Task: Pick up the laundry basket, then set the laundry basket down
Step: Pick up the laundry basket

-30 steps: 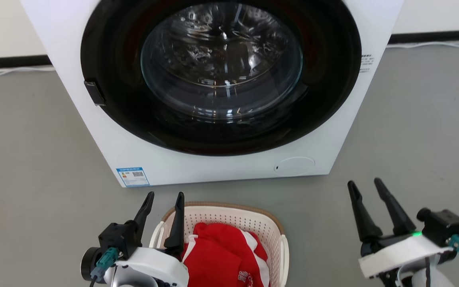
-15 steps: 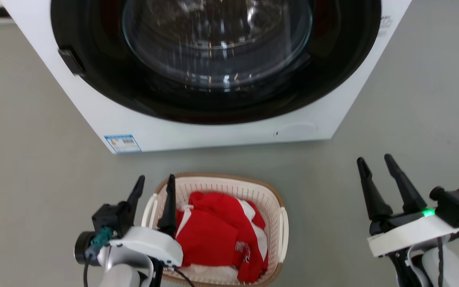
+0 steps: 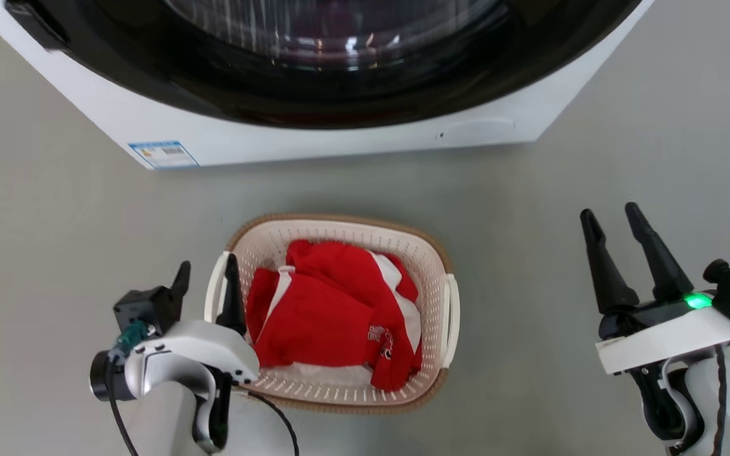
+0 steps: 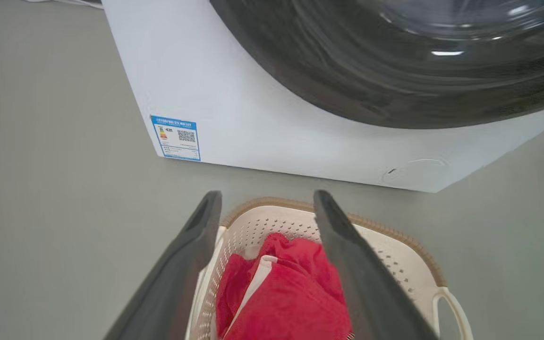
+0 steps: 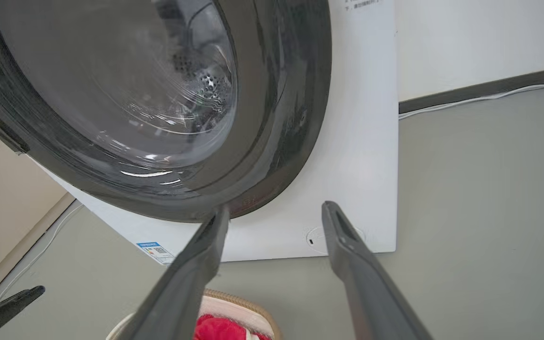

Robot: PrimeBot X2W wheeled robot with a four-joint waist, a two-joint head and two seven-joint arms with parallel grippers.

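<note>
**Head view.** Shows the laundry basket (image 3: pixel 427 269) standing on the grey floor (image 3: pixel 54 253), near the front of a white washing machine (image 3: pixel 314 142) but apart from it. Cream-white perforated plastic, rounded-rectangular, rimmed in brown woven-look trim, fitted with a white loop handle (image 3: pixel 452 310) on each side, filled with a red-and-white garment (image 3: pixel 327 310). Places the left gripper (image 3: pixel 207 266) at the basket's left side, fingers spread, one outside the wall and one inside; contact not discernible. Places the right gripper (image 3: pixel 609 214) well apart over bare floor, fingers likewise spread, holding nothing.

**Left wrist view.** Adds the washer's blue label (image 4: pixel 176 138) in closer detail.

**Right wrist view.** Reveals the round door glass (image 5: pixel 135 85) and a dark skirting strip (image 5: pixel 489 88) along the wall.
</note>
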